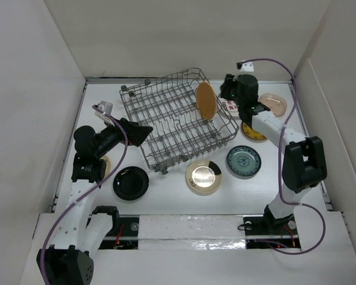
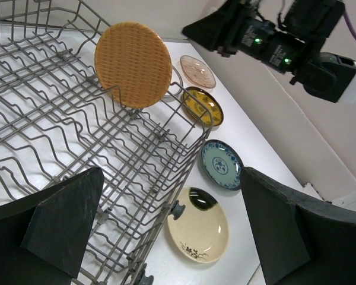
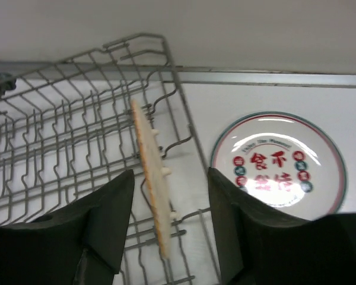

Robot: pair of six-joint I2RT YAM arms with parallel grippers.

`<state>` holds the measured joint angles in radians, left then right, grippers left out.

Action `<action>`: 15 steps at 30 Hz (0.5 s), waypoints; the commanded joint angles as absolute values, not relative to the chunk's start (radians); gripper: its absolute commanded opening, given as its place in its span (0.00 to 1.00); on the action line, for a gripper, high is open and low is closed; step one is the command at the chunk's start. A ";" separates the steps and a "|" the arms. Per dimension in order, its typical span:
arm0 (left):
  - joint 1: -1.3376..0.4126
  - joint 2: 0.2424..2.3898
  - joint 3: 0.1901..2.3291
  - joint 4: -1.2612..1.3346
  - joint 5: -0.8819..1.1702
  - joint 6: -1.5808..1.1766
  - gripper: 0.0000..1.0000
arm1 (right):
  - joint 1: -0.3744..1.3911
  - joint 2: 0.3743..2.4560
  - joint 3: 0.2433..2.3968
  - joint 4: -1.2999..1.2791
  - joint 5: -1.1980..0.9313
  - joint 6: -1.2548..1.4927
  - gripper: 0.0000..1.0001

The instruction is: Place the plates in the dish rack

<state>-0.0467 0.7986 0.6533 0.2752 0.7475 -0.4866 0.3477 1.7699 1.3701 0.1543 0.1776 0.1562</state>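
Right wrist view first: the right gripper point(image 3: 170, 177) has its jaws spread and grips nothing. The orange-brown plate point(image 3: 151, 178) shows edge-on in the gap between them, closer to the left finger, with no contact that I can make out. It stands upright among the tines of the dish rack point(image 3: 59, 148), close to the rack's right-hand wall. Just beyond that wall the white plate with red marks point(image 3: 279, 161) lies flat on the worktop, most of its face on show.

Top external view hides most of that white plate under the right gripper point(image 1: 227, 90), which hangs just right of the orange-brown plate point(image 1: 206, 100) at the far right corner of the dish rack point(image 1: 160, 119). Only this view shows the black plate point(image 1: 130, 182), towards the near left corner of the worktop. The left gripper point(image 1: 143, 132) hovers at the rack's left side.

Left wrist view gives the orange-brown plate point(image 2: 133, 64) face-on, a woven pattern, tilted slightly. The left gripper point(image 2: 172, 172) is wide open and empty. Along the right of the dish rack point(image 2: 47, 119), far to near, lie the pink plate point(image 2: 197, 70), yellow plate point(image 2: 203, 105), teal plate point(image 2: 222, 164) and cream plate point(image 2: 198, 224), all flat on the worktop. The right gripper point(image 2: 210, 28) sits up behind the standing plate, clear of it.
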 commanded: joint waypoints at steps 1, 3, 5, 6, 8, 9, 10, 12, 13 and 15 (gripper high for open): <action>-0.052 0.778 0.700 0.304 0.746 -0.474 0.99 | 0.241 1.668 1.267 0.299 0.124 0.332 0.50; -0.052 0.772 0.693 0.317 0.759 -0.482 0.98 | 0.141 1.643 1.192 0.359 0.109 0.440 0.00; -0.052 0.769 0.692 0.330 0.772 -0.488 0.96 | 0.074 1.631 1.152 0.389 0.107 0.497 0.00; -0.052 0.767 0.692 0.333 0.776 -0.488 0.93 | 0.013 1.628 1.109 0.402 0.112 0.552 0.00; -0.063 0.769 0.690 0.327 0.782 -0.483 0.86 | -0.047 1.635 1.075 0.442 0.135 0.606 0.00; -0.063 0.765 0.684 0.351 0.790 -0.497 0.70 | -0.107 1.644 1.065 0.446 0.146 0.668 0.00; -0.063 0.761 0.683 0.356 0.801 -0.502 0.60 | -0.138 1.655 1.051 0.448 0.158 0.695 0.00; -0.081 0.762 0.690 0.344 0.807 -0.485 0.30 | -0.199 1.696 1.049 0.419 0.164 0.771 0.15; -0.081 0.764 0.693 0.333 0.798 -0.479 0.20 | -0.251 1.712 1.052 0.405 0.181 0.791 0.28; -0.081 0.765 0.692 0.327 0.793 -0.479 0.00 | -0.297 1.778 1.066 0.407 0.149 0.828 0.50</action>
